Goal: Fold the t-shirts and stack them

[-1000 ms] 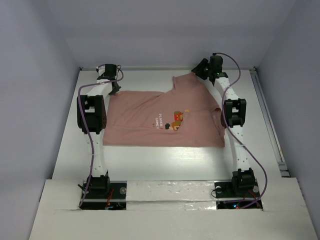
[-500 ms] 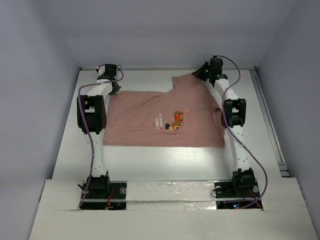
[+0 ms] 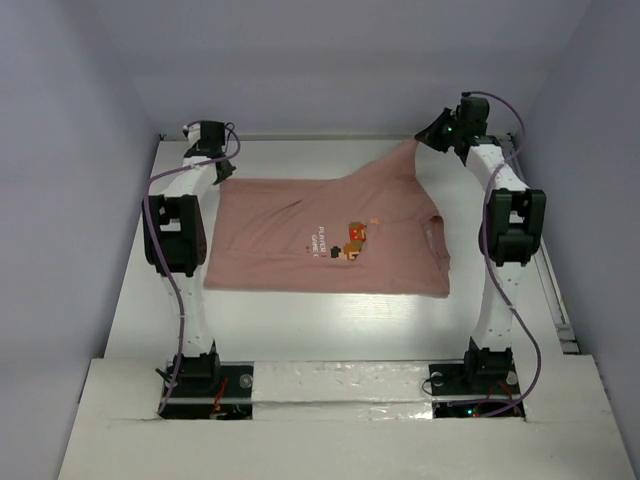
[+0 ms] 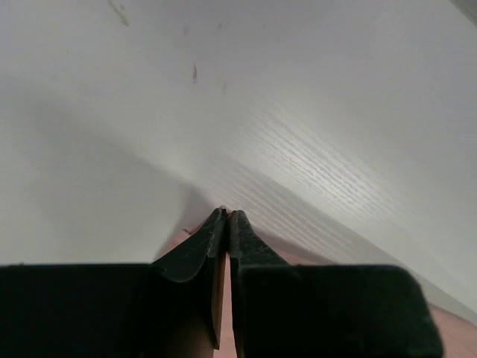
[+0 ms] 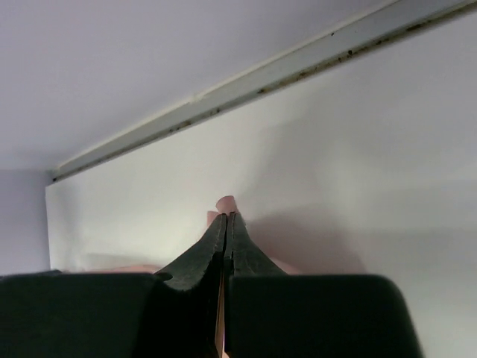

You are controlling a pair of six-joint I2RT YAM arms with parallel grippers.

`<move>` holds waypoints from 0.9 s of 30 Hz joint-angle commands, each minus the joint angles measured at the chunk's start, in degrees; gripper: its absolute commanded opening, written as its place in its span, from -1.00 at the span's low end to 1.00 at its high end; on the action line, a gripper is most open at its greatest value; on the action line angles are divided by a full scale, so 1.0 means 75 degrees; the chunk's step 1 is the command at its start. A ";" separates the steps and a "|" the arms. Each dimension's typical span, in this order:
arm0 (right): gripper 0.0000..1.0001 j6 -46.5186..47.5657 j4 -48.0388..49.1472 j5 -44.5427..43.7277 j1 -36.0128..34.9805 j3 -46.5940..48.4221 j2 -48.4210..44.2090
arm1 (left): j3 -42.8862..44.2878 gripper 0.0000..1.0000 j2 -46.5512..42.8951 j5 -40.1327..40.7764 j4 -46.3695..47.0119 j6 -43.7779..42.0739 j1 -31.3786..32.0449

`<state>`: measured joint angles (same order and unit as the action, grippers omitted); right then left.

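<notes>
A: What are the grippers doing?

B: The right gripper (image 5: 225, 216) is clamped tight on a fold of the pink t-shirt (image 3: 300, 235), and a bit of cloth pokes out past its tips. It holds the shirt's far right part lifted off the table (image 3: 300, 330), close to the far wall (image 3: 320, 80), so the cloth rises in a taut ridge toward it.

A: And the left one?

B: The left gripper (image 4: 227, 214) is closed too, with a strip of pink pinched between its fingers. It is at the shirt's far left corner, low over the table.

A: Where's the rest of the shirt?

B: It lies spread flat mid-table between the two arms, chest side up. The small orange-and-brown graphic (image 3: 352, 240) sits right of centre, with white lettering just left of it.
</notes>
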<state>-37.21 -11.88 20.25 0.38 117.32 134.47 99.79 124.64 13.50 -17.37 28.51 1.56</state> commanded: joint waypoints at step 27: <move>-1.00 0.1071 -0.0289 -0.1000 0.0101 -0.9254 -0.8612 | -0.4351 -1.00 -0.3727 -0.0932 0.1389 0.0159 -0.0771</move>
<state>-29.93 -12.60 16.14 1.06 51.27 74.06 69.28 101.58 7.49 -10.07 29.08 -3.66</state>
